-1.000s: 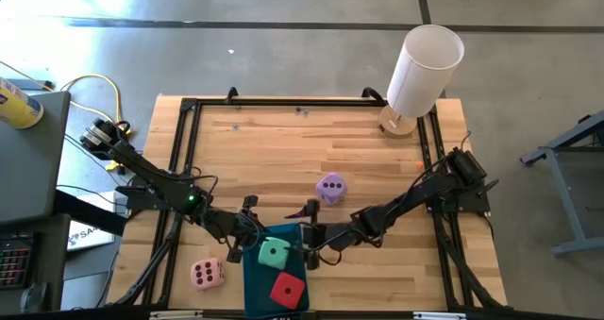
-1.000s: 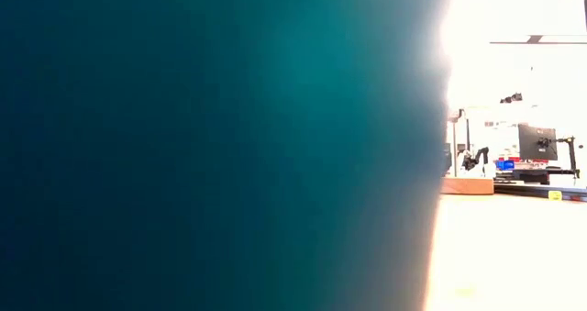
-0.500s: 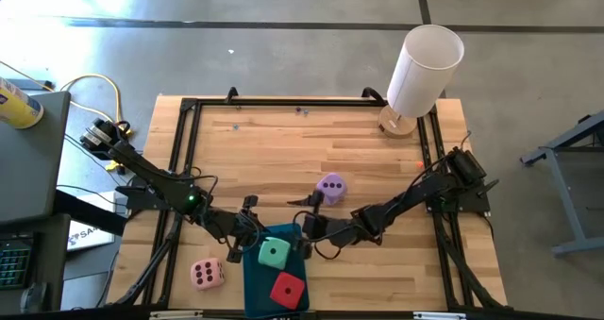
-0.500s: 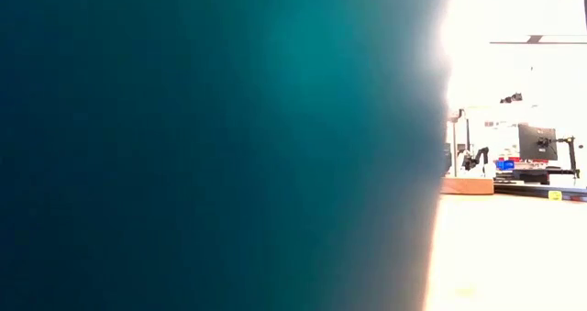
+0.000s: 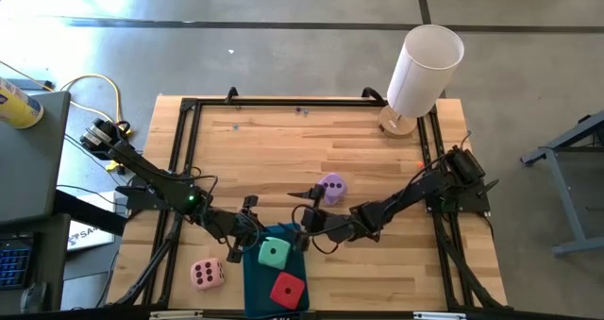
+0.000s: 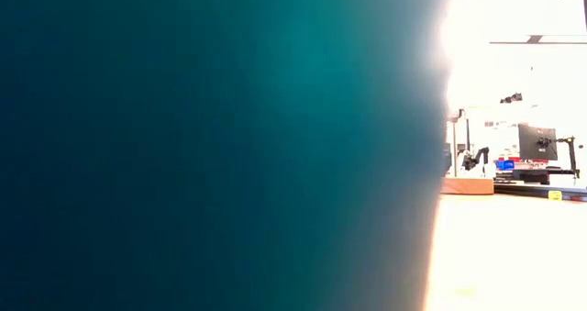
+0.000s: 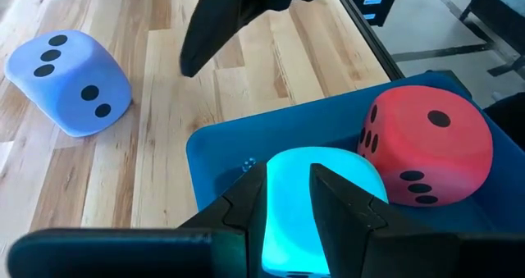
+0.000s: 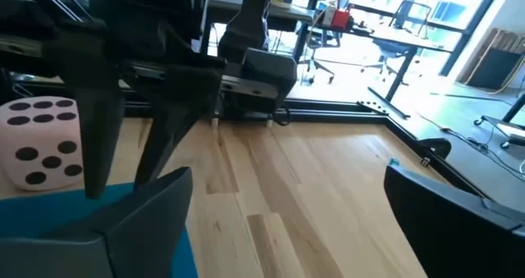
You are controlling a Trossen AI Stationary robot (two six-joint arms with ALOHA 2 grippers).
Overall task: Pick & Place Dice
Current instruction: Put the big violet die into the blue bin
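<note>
Right hand (image 5: 311,205) now lifted back off the teal tray (image 5: 253,275), away from the green die (image 5: 274,254), drawn up beside the purple die (image 5: 331,188); fingers spread a touch wider than a second ago.

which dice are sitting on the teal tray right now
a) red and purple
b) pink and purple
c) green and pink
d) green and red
d: in the high view the mint green die and the red die lie on the teal tray, while the pink die and the purple die rest on the bare wooden table.
</note>
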